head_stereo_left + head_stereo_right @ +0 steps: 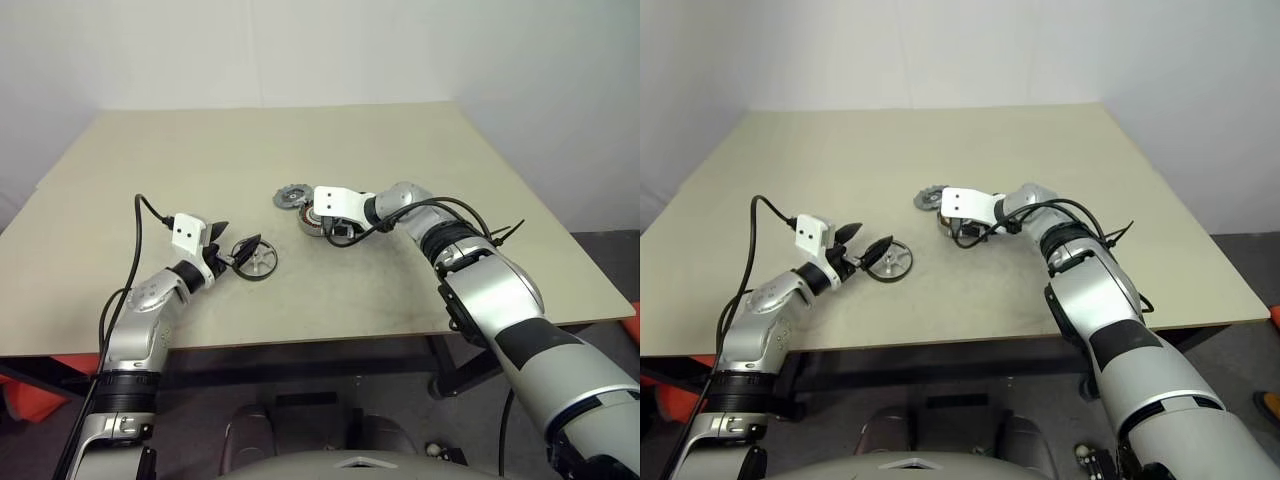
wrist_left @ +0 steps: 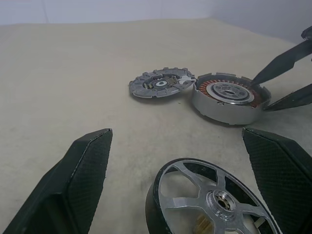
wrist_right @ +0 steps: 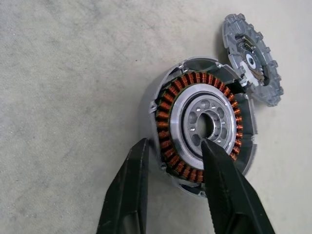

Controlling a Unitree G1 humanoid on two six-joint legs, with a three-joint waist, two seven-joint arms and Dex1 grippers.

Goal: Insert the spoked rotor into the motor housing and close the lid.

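**Right gripper closing on the motor housing; rotor waits at the left**

On a bare beige table [image 1: 420,280], everything is placed here relative to the motor housing [image 3: 202,127], which sits near the table's middle.

Well to the housing's left and nearer the robot, the left gripper [image 1: 232,245] has its fingers spread wide on either side of the spoked rotor [image 2: 209,202], without touching it. The rotor rests tilted on the table, not yet gripped.

Just left of the housing, almost touching its rim, lies the lid [image 2: 160,83], a grey notched disc.

At the housing itself, the right gripper [image 3: 173,146] straddles the wall: one finger outside the rim, the other inside against the central hub, over the copper windings. The jaws are partly closed; a firm hold cannot be confirmed.

This looks like the steadying step before insertion. Next, the left gripper likely needs to close on the rotor and carry it over, level, to the housing.

Open table surrounds all three parts; every edge is well away.
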